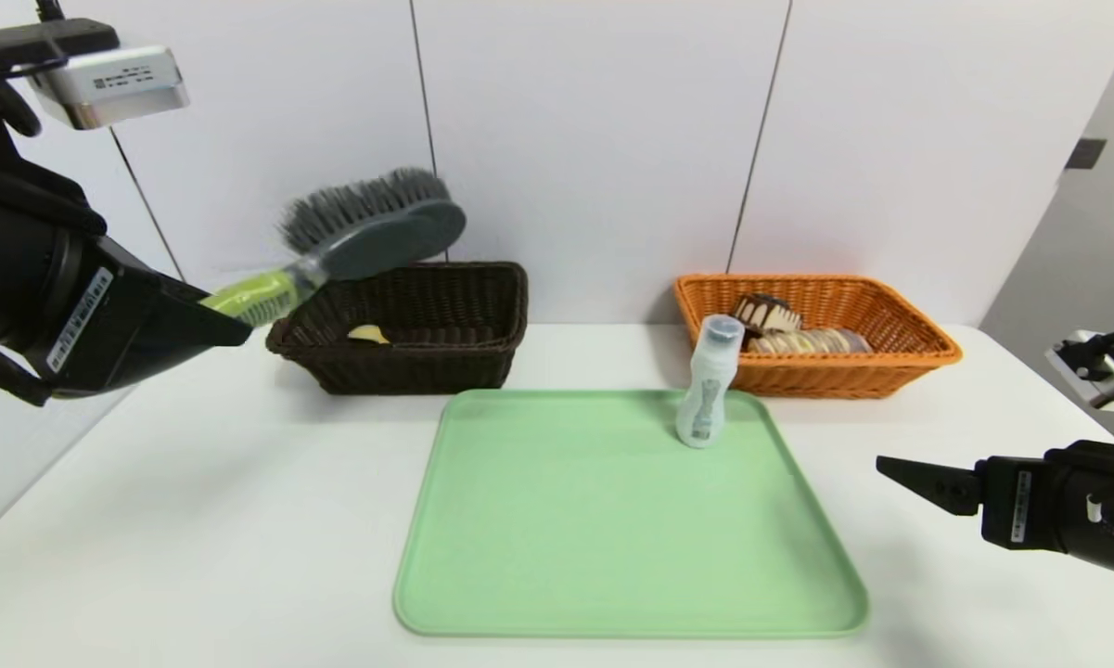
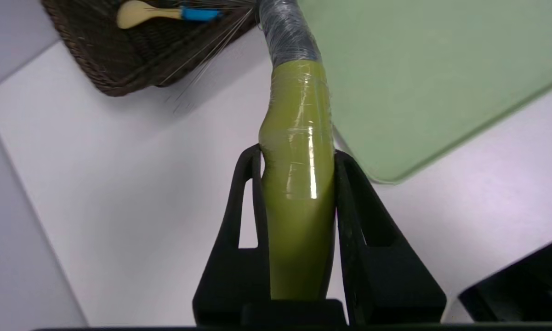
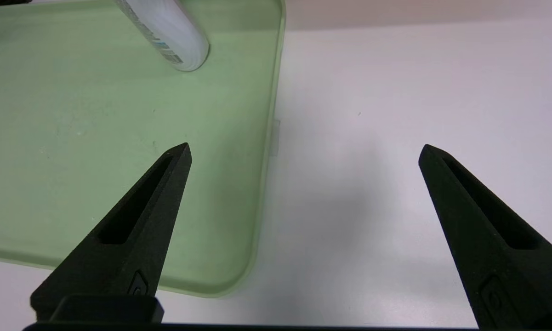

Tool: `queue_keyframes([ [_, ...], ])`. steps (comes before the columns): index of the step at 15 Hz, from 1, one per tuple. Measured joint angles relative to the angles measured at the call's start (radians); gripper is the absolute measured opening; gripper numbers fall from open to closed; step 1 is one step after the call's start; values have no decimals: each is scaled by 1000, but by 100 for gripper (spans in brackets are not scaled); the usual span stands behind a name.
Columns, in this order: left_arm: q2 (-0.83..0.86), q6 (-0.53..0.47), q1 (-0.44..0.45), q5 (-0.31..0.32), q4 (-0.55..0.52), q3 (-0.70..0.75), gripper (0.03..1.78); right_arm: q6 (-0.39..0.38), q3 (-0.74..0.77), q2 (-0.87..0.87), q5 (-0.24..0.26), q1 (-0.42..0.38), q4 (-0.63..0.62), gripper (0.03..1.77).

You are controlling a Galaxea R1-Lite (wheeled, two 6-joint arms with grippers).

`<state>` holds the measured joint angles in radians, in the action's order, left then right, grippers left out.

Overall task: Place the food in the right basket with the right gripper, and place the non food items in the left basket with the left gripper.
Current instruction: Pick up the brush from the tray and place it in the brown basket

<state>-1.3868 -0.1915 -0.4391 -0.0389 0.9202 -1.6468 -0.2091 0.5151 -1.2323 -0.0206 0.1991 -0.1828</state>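
Gripping the brush (image 1: 366,232) by its green handle, the left gripper (image 2: 298,184) hangs up in the air at the near left corner of the dark brown basket (image 1: 408,325), both jaws pressed flat against the handle's sides. The brush's long axis runs straight out from the jaws and rises toward the far right, bristles turned upward, the grey head hovering above the basket's near left rim. Down inside that basket lies the yellow spoon (image 2: 140,11) with its blue handle. Bare white table (image 1: 195,520) spreads wide beneath the arm, in front of the basket and left of the green tray (image 1: 612,557). The white bottle (image 1: 710,385) stands at the tray's far right corner, leaning a touch, cap end up, just in front of the orange basket (image 1: 890,362). In that basket sit the cake wedge (image 1: 766,313) and the braided loaf (image 1: 812,341) side by side. The right gripper (image 3: 303,149) waits low over the table off the tray's right edge, jaws spread wide apart and empty, pointing in toward the tray.
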Motion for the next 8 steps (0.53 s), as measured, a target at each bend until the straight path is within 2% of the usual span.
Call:
queue_keyframes([
  [4, -32, -205, 180, 0, -56, 6, 43, 1, -8, 2, 6, 0, 2, 171],
  [8, -59, -326, 291, 1, -77, 7, 43, -2, -27, 3, 27, 0, -3, 171],
])
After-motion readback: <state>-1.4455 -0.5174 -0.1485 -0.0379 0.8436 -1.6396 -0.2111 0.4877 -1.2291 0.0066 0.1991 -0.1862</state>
